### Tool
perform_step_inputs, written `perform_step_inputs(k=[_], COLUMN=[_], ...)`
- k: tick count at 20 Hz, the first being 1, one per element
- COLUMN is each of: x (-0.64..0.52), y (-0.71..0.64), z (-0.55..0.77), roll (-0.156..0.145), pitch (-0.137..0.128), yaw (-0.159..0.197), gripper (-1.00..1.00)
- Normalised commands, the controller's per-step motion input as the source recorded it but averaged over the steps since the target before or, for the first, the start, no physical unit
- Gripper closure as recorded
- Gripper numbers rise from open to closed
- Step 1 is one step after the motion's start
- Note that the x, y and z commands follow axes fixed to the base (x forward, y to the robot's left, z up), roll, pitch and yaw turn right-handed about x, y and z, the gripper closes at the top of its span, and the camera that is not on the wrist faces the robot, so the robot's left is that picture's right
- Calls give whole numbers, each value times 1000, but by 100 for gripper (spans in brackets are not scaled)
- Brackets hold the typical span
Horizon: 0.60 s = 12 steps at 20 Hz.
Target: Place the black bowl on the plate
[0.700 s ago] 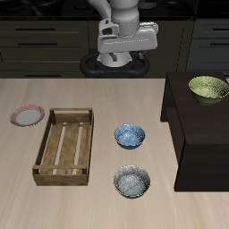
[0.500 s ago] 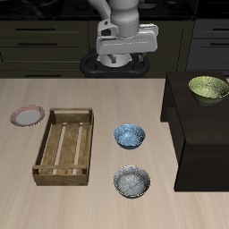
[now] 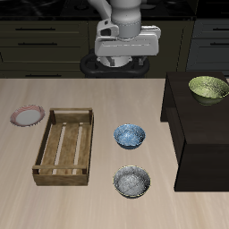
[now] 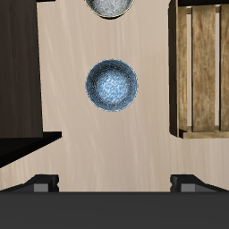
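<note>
Arm has eased a bit toward the table since 0.7 s ago; gripper (image 3: 126, 64) fingers apart, holding nothing, high over the back. Black bowl (image 3: 131, 182) untouched near the front edge, beyond the blue patterned bowl (image 3: 129, 136); plate (image 3: 27, 115) well apart past the wooden crate (image 3: 64, 146). Approach barely begun.

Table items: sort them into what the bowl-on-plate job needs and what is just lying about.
Needed:
- black bowl, nearest the table's front edge
- plate, beyond the wooden tray
- gripper, raised at the back

Lying about:
- blue patterned bowl
- wooden tray
- yellow-green bowl on the dark cabinet
</note>
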Motion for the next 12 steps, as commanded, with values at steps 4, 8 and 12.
perform_step_inputs(k=[4,8,12], x=[429,485,416], y=[-6,-79,-28], z=[118,103,38], roll=[27,-3,-1], pitch=[-28,-3,-9], yaw=[-11,-29,16], gripper=[-100,-100,-100])
